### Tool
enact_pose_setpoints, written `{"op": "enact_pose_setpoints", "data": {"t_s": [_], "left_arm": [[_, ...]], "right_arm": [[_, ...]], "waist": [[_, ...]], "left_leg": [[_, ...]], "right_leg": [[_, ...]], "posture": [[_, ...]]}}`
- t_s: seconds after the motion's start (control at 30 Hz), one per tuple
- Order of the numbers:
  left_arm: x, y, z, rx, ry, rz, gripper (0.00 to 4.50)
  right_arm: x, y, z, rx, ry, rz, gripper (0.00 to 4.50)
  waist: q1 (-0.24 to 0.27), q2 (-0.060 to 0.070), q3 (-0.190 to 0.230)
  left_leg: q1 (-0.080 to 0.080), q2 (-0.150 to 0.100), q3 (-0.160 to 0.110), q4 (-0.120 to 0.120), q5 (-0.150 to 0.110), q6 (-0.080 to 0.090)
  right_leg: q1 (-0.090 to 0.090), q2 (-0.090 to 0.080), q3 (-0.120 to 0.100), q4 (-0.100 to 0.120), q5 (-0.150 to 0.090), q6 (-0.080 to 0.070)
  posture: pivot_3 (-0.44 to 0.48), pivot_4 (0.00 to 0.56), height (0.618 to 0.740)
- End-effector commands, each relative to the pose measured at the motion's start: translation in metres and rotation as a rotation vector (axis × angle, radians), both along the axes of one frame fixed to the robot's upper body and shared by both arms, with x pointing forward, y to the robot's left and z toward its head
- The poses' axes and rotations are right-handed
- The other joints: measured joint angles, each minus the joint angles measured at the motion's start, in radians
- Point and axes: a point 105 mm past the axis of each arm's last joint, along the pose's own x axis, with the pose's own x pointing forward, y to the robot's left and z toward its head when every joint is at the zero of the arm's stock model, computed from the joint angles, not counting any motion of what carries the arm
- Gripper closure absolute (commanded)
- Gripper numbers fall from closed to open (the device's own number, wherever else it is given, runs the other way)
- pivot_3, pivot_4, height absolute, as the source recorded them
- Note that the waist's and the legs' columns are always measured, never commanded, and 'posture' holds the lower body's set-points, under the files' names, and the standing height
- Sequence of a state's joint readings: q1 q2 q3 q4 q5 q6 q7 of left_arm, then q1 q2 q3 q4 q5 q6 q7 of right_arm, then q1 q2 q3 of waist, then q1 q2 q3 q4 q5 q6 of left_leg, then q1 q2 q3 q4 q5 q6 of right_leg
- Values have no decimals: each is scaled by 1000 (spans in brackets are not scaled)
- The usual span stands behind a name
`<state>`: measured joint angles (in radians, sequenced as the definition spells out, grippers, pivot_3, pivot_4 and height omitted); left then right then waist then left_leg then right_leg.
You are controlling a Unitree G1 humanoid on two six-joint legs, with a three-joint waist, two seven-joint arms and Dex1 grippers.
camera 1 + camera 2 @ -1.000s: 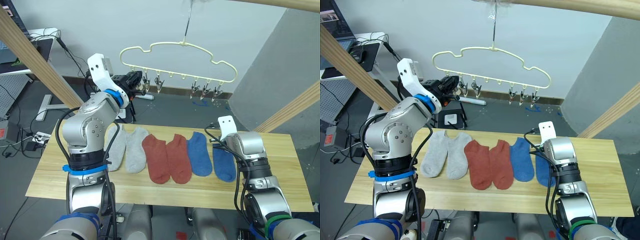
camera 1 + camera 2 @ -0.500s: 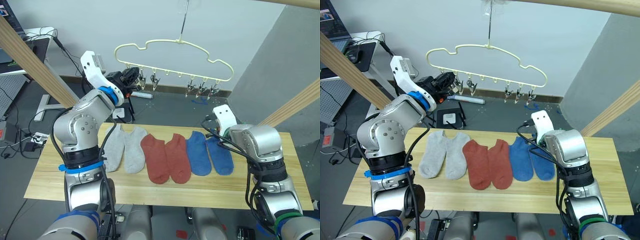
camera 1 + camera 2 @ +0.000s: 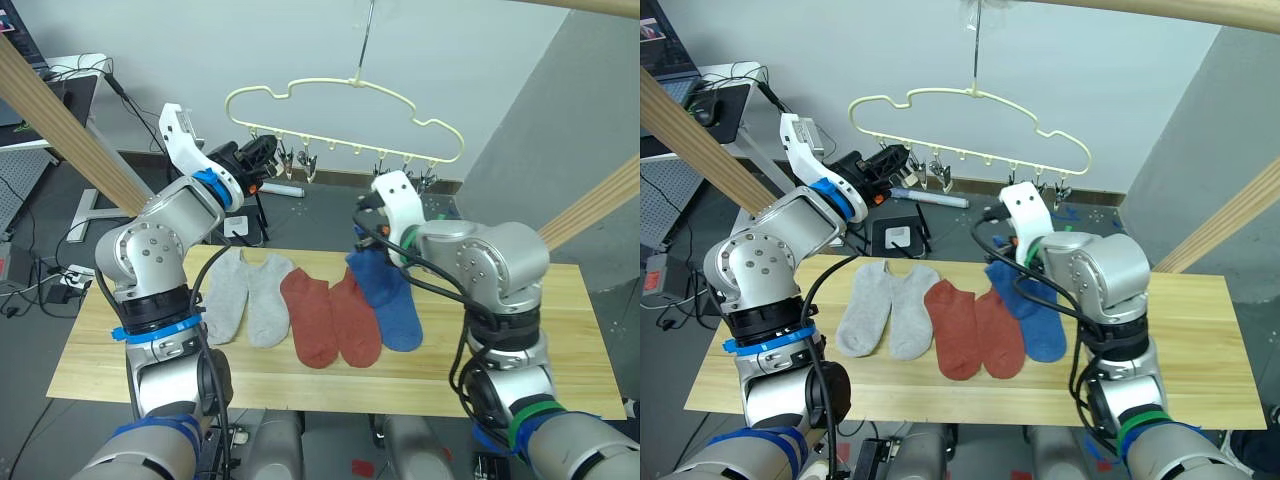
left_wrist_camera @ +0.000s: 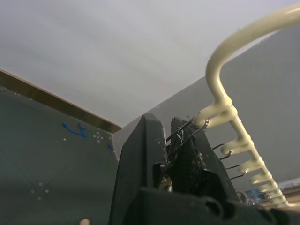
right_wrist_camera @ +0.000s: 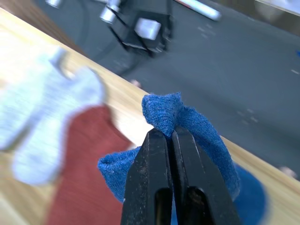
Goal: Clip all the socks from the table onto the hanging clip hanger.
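Observation:
The pale-yellow clip hanger (image 3: pixel 345 100) hangs by its metal hook above the far side of the table (image 3: pixel 580 350). My left gripper (image 3: pixel 268 153) is raised at the hanger's left end, shut on the leftmost clip (image 4: pixel 187 136). Above the table, my right gripper (image 5: pixel 171 133) is shut on the cuff of a blue sock (image 3: pixel 375 278), which dangles over the other socks. A second blue sock (image 3: pixel 403 322) lies flat on the table. Left of it lie two rust-red socks (image 3: pixel 325 318) and two light grey socks (image 3: pixel 245 297).
Slanted wooden poles of the frame (image 3: pixel 60 120) (image 3: pixel 590 205) stand at both sides, with a beam across the top. A black device with cables (image 3: pixel 902 235) sits on the floor behind the table. A desk with cables (image 3: pixel 60 80) stands at the far left.
My right gripper has lifted one blue sock off the table and swung it left and up toward the hanger. The left gripper stays at the leftmost clip.

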<state>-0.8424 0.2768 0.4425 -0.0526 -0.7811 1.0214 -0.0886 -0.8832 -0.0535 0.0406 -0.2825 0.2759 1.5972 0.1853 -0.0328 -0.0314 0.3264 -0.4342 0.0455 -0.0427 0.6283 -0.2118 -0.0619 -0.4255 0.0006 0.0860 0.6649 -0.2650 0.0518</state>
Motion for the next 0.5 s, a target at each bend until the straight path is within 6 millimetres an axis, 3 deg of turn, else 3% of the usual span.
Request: {"op": "enact_pose_setpoints", "data": {"t_s": [0.03,0.5], "left_arm": [[-2,3,9,-49,-10,2,4267],[-4,-1,2,-72,44,-17,4267]], "right_arm": [[2,16,9,50,-31,29,4485],[20,64,36,146,-89,88,4485]], "waist": [[0,0,0],[-2,0,0]], "left_leg": [[0,0,0,0,0,0],[0,0,0,-1,0,-2]], "right_leg": [[0,0,0,0,0,0],[-1,0,0,0,0,0]], "posture": [[10,341,740],[20,346,740]]}}
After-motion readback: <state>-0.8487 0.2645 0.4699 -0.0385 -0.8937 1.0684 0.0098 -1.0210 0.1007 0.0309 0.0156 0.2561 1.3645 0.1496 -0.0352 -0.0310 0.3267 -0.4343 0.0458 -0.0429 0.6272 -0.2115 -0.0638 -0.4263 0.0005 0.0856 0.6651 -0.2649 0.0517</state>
